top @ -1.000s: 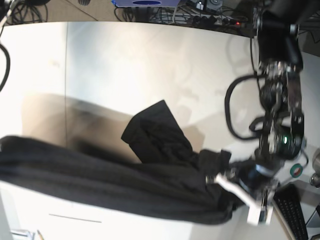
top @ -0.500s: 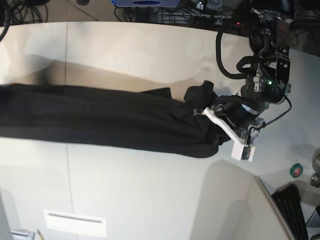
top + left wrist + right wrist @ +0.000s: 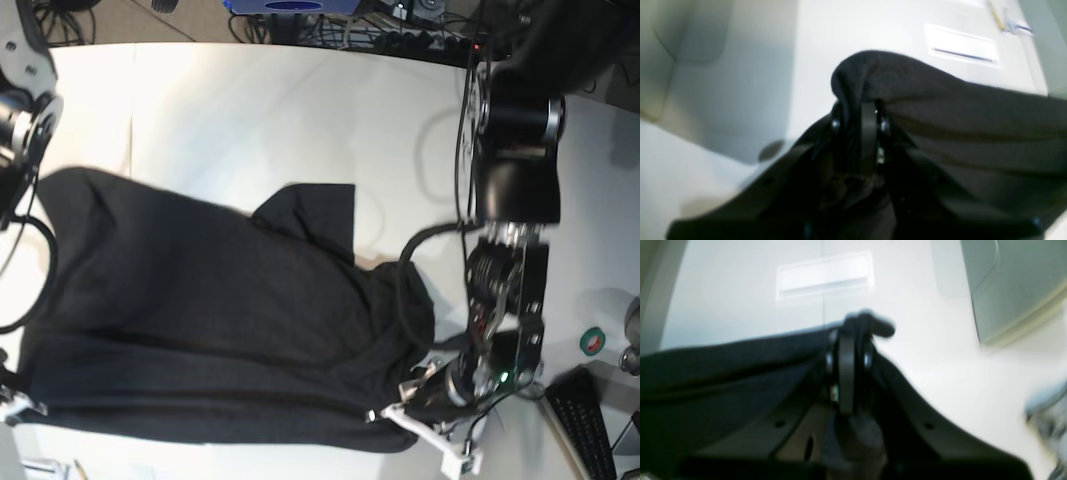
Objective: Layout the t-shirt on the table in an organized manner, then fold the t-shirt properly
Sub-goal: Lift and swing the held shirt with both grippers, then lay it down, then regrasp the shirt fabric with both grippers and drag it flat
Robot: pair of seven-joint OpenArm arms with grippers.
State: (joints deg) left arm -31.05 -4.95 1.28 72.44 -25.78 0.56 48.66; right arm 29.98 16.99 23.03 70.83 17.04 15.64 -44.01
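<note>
The t-shirt (image 3: 200, 330) is matt black cloth with a fine, slightly fuzzy knit. The worktop (image 3: 260, 110) looks smooth, off-white and faintly glossy. The left claw (image 3: 858, 133) appears as dark, smooth plastic.

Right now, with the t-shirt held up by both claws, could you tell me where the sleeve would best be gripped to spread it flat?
Take the sleeve by its free outer hem, coming from the far side of the table. That flap of the t-shirt lies folded on the surface, apart from both claws, so its edge looks open to a pinch. The left claw and right claw are shut on the cloth.
</note>
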